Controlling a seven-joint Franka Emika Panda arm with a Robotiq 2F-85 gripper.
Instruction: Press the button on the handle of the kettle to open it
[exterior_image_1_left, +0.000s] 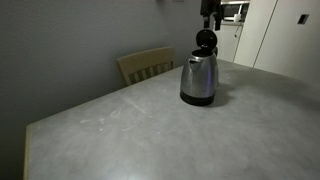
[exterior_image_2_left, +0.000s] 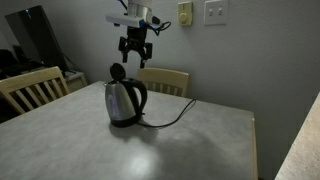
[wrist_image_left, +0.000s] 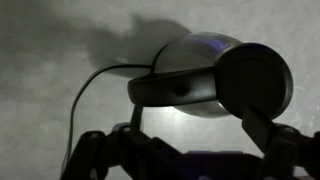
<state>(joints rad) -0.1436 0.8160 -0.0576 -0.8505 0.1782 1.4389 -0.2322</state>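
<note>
Where round lid (exterior_image_2_left: 118, 72) tilts, tapered steel kettle (exterior_image_2_left: 121, 101)

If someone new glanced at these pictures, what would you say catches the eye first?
The small steel kettle stands on the grey table, its black lid tipped up open. Right above it hangs the gripper, fingers spread and empty. A black cord trails from the kettle's base across the tabletop.

Black jointed fingers (exterior_image_2_left: 124, 47), pale wrist (exterior_image_2_left: 133, 16)
</note>
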